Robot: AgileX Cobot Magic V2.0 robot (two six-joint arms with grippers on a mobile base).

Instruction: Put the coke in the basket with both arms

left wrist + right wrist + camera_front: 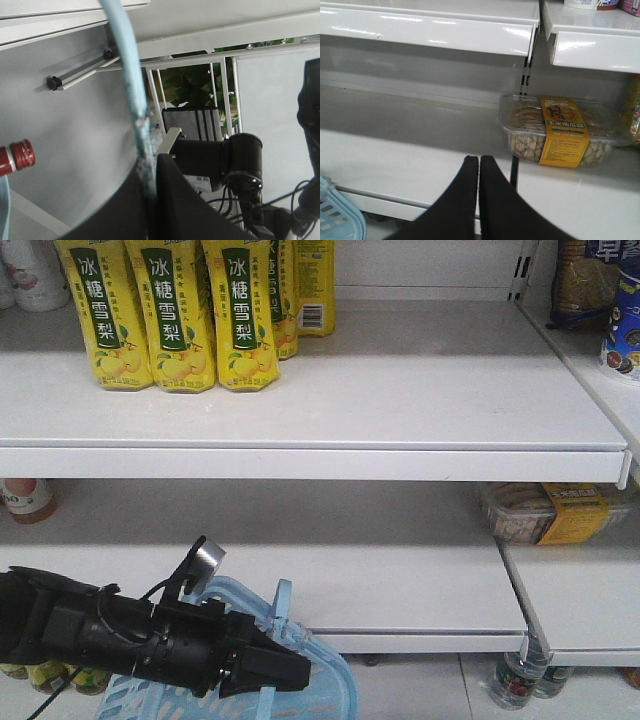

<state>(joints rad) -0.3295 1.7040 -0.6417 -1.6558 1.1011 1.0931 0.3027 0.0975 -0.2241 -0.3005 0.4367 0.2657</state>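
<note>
Currently: left gripper (290, 672) clamped on basket handle (131, 85), jaws pinched tight around the blue hoop, seen clearly in left wrist view. Basket (330, 702) hanging at bottom left of front view, below the front edge of the lower shelf (400, 590).

Right gripper (479, 170) empty, jaws pressed fully together, touching nothing. Pointing at the lower shelf, near its front edge, with a clear snack box (560, 131) further back and to the right.

Coke (15, 156): only red cap and neck visible, at left edge of left wrist view, low and to the left of the clamped handle. Long axis roughly horizontal in that picture, cap pointing toward the handle. Rest of bottle out of frame, so cannot tell whether resting in the basket or beside it. Not visible in front or right wrist views.

Judgement: left arm nearer the bottle but committed to the handle; right arm free but facing away from it. Probably late stage if bottle is already inside; unconfirmed.

Top shelf (300, 420) carrying yellow pear-drink bottles (180, 310), irrelevant.
</note>
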